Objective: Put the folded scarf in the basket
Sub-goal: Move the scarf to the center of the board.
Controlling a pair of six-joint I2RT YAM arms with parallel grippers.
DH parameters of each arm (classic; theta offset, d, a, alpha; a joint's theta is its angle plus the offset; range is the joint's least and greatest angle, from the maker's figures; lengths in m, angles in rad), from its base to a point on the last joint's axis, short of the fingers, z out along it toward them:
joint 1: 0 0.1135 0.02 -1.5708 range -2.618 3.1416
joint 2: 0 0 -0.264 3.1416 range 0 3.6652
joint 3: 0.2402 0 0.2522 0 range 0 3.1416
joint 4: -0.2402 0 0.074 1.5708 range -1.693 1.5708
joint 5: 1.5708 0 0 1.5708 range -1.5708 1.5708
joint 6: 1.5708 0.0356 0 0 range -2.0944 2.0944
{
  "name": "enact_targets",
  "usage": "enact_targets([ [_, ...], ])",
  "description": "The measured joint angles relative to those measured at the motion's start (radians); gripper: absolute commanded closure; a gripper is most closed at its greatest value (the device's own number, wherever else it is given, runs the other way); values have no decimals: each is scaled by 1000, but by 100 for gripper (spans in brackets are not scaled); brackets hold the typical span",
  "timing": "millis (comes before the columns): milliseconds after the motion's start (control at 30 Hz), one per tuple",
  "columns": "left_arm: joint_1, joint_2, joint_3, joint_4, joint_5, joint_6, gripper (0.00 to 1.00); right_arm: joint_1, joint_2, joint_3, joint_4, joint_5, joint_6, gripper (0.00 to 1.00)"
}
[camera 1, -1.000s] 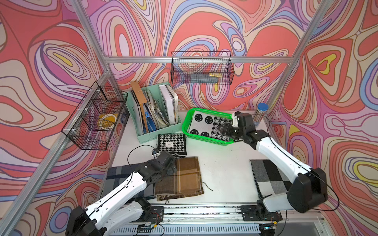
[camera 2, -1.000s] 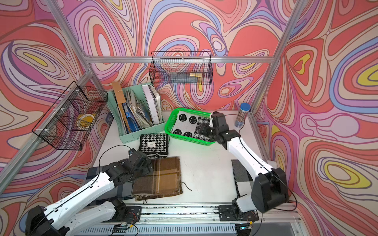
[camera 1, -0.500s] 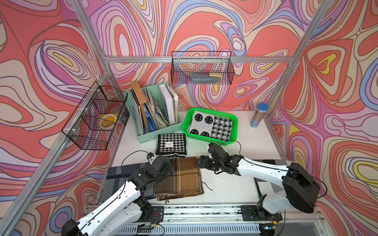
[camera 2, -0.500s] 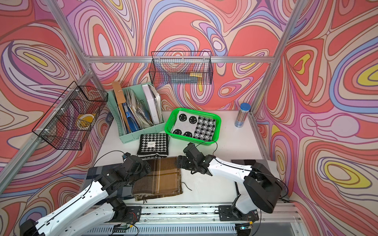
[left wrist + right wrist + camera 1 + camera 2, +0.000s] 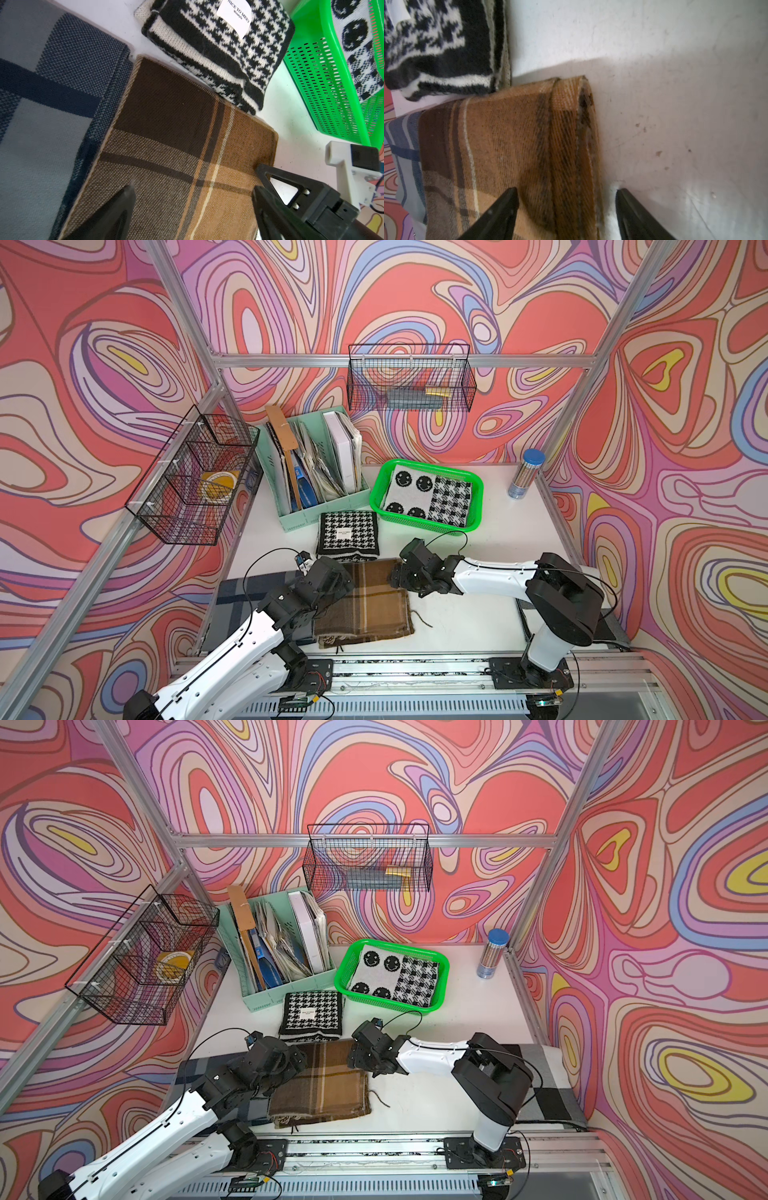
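A folded brown plaid scarf (image 5: 365, 605) (image 5: 320, 1090) lies flat on the white table near the front. My left gripper (image 5: 341, 580) (image 5: 195, 207) is open low over its far left part, with cloth showing between the fingers. My right gripper (image 5: 395, 578) (image 5: 566, 199) is open at the scarf's far right folded edge; one finger is over the cloth and the other over bare table. The green basket (image 5: 478, 489) (image 5: 445, 965) stands behind on the table. A black-and-white scarf (image 5: 428, 497) with smiley faces and checks lies in it.
A houndstooth scarf (image 5: 348, 536) lies just behind the brown one. Grey plaid cloths lie at front left (image 5: 249, 593) and front right (image 5: 548, 1094). A mint file rack (image 5: 316, 472), two black wire baskets (image 5: 409, 381) (image 5: 195, 481) and a blue-capped bottle (image 5: 525, 475) stand around the back.
My right arm has swung from the green basket down to the brown scarf's right edge. My left gripper has shifted slightly over the scarf's left part and stays open.
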Motion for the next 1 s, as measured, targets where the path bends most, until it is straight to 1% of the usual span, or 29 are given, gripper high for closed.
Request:
enact_targets([
  [67, 0, 4, -12, 21, 13, 0, 7, 4, 1, 5, -9, 6, -2, 33],
  [167, 0, 21, -16, 39, 21, 0, 7, 9, 6, 5, -3, 2, -3, 44],
  [233, 0, 32, -16, 47, 21, 0, 7, 18, 14, 7, 2, 2, -6, 58],
  [300, 0, 42, -16, 58, 29, 2, 7, 35, 32, 24, -10, 9, -11, 81],
  [333, 0, 47, -16, 64, 36, 2, 7, 43, 43, 38, -18, 13, -13, 90],
  [367, 0, 50, -16, 73, 43, 5, 7, 49, 53, 52, -23, 18, -15, 98],
  [400, 0, 54, -16, 82, 48, 6, 6, 54, 58, 60, -28, 24, -18, 100],
  [567, 0, 85, -13, 106, 64, 29, 6, 60, 19, 53, -93, 72, -25, 100],
  [700, 0, 123, -9, 138, 85, 46, 6, 50, -129, -22, -195, 135, -43, 100],
  [800, 0, 158, -7, 176, 106, 59, 6, -9, -248, -97, -257, 162, -56, 100],
  [833, 0, 175, -6, 192, 114, 65, 6, -46, -283, -128, -271, 164, -62, 100],
  [933, 0, 233, 0, 231, 148, 85, 6, -147, -359, -210, -298, 167, -70, 88],
  [967, 0, 257, 4, 246, 166, 94, 6, -172, -378, -234, -307, 167, -75, 78],
  [1000, 0, 278, 9, 259, 181, 103, 6, -184, -388, -246, -315, 164, -77, 72],
])
